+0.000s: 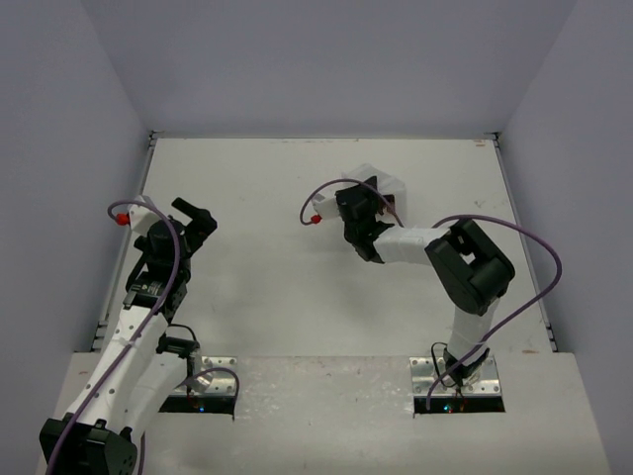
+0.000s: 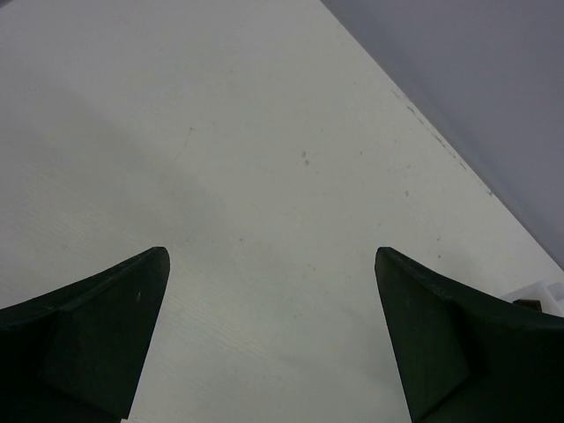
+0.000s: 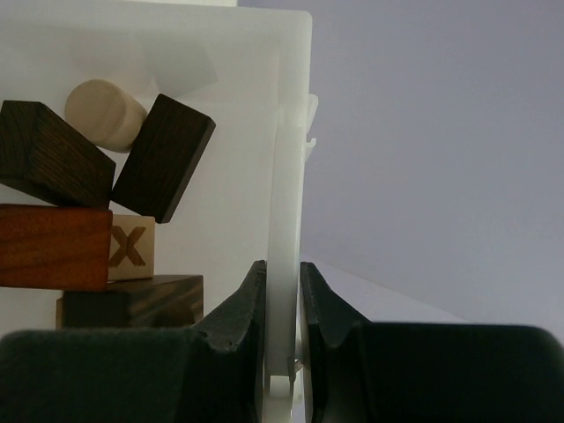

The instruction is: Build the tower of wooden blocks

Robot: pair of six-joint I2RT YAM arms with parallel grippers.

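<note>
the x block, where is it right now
Right wrist view, left side: the x block is inside the white tray, just right of the reddish-brown block, with a dark block directly below it.

The top view looks steeply down from above and behind the arm bases (image 1: pixel 450 381), far enough off to hold the whole desk (image 1: pixel 267 297). The left wrist view sits just behind the left tool (image 2: pixel 271 256), low over the desk, facing across it to an edge, with a corner of the white tray (image 2: pixel 539 295) at its right. The right wrist view, behind the right tool (image 3: pixel 282 266), is close against that tray's wall, looking in at the wood blocks (image 3: pixel 88 220). All three views share the tray.
</note>
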